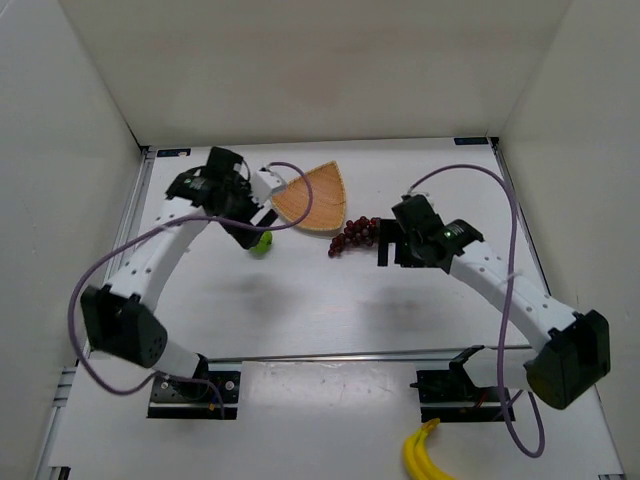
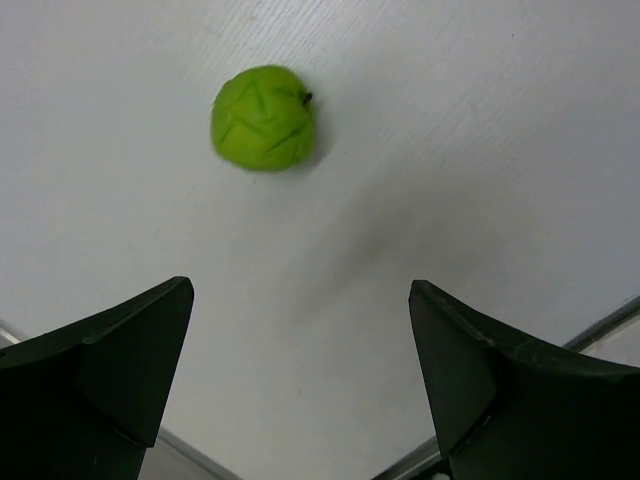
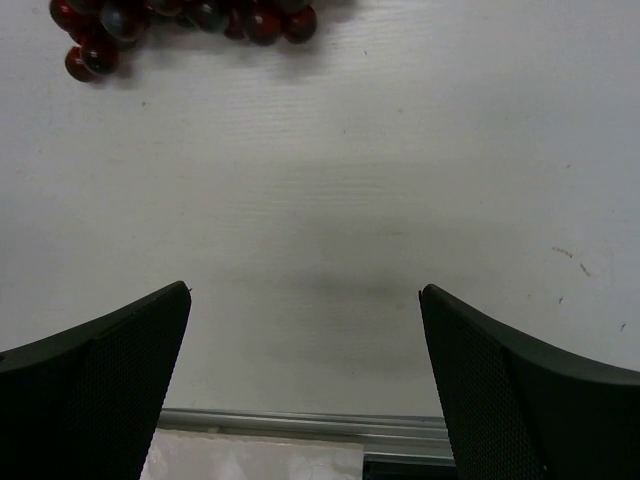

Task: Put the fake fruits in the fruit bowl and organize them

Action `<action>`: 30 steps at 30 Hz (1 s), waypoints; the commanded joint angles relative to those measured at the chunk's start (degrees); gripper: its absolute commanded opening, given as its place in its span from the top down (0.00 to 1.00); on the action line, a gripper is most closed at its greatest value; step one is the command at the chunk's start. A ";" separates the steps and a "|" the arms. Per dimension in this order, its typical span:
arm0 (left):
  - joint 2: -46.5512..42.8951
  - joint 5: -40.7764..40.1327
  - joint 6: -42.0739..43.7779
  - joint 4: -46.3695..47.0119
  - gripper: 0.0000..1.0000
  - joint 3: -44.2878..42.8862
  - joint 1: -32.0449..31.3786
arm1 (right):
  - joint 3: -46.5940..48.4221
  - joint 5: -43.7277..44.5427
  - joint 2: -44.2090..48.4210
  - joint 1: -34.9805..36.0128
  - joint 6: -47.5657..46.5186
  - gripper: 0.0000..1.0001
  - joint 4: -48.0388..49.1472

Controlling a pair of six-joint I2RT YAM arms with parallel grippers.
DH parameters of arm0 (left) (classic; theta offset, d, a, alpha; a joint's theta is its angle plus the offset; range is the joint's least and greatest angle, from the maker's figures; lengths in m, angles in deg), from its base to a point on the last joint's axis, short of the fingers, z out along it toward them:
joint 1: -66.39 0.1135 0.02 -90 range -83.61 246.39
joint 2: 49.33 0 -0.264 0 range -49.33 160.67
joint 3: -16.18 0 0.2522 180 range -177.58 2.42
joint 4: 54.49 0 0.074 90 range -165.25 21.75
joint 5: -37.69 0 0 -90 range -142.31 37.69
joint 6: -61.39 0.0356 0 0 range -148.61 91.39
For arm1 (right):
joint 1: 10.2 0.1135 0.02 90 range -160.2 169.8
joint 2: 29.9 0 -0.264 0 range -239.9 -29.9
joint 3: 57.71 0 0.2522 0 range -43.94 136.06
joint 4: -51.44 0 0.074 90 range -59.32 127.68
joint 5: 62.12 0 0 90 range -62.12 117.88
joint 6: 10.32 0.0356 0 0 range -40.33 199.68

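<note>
A small lime-green fruit (image 1: 262,242) lies on the white table, just left of and in front of the tan wicker fruit bowl (image 1: 312,197). My left gripper (image 1: 247,227) hangs over it, open; in the left wrist view the green fruit (image 2: 265,117) sits ahead of the empty gap of the left gripper (image 2: 300,285). A bunch of dark red grapes (image 1: 355,235) rests at the bowl's right front corner. My right gripper (image 1: 384,244) stands open just right of them; the grapes (image 3: 180,25) show at the upper left, beyond the right gripper (image 3: 305,290). Nothing lies in the bowl.
A yellow banana (image 1: 425,455) lies off the work surface at the near edge, by the right arm's base. White walls close in the table on the left, back and right. A metal rail (image 1: 340,355) runs across in front of the arm bases.
</note>
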 commanded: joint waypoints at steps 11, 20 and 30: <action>27.37 -5.11 -8.13 5.64 0.00 -12.57 0.14 | 14.19 -2.53 -12.14 0.24 -7.46 0.00 0.96; 33.80 -0.37 -8.66 4.59 0.04 -9.68 1.90 | 14.72 -2.54 -13.89 0.24 -5.79 0.00 1.49; 29.94 4.38 -9.19 2.04 0.59 -11.00 3.04 | 15.24 -2.54 -13.89 -0.29 -5.26 0.00 1.49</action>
